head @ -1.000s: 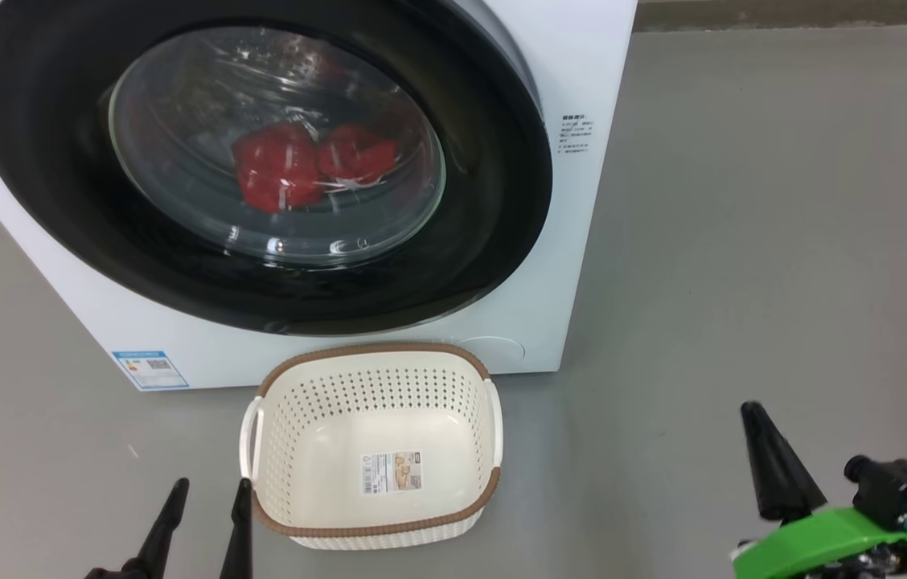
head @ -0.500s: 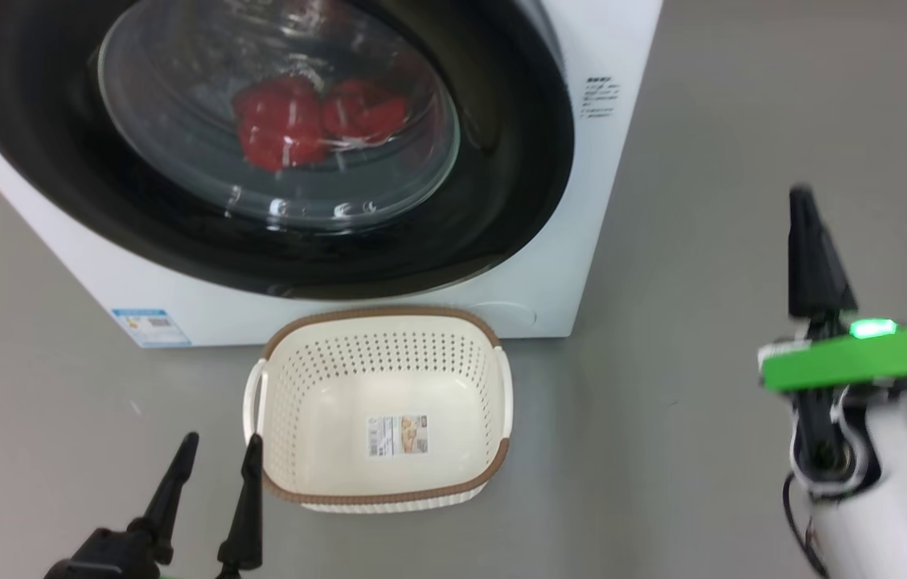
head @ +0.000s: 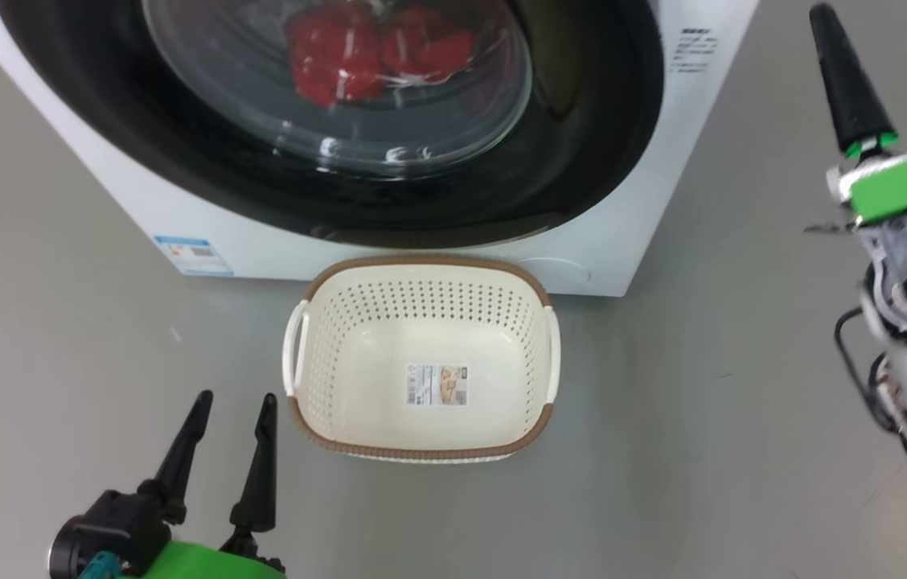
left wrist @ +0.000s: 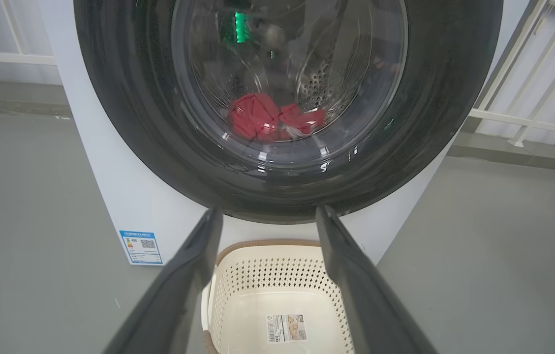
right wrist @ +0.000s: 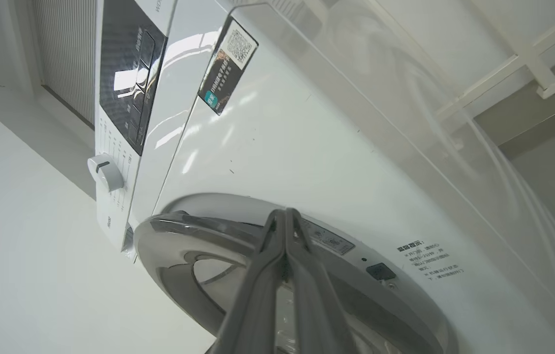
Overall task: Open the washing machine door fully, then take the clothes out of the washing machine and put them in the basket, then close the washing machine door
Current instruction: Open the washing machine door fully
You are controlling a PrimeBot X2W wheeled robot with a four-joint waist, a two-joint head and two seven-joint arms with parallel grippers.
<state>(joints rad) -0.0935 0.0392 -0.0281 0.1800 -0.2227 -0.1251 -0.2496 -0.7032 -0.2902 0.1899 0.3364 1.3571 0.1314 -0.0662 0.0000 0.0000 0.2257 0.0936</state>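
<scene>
Red clothes point(head: 377, 48), glossy black-rimmed door point(head: 582, 145)

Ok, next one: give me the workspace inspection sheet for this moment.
Surface: smooth grey floor.
Job's things: washing machine door not fully open; red clothes inside the washing machine, behind the glass; basket on the floor in front, holding nothing but a sticker.
Clutter: nothing seen.
Grippers: left gripper open, low beside the basket; right gripper shut, empty, up by the door's edge.
Cables: thin dark cable at the right wrist.
Surroundings: white railing behind the machine.
</scene>
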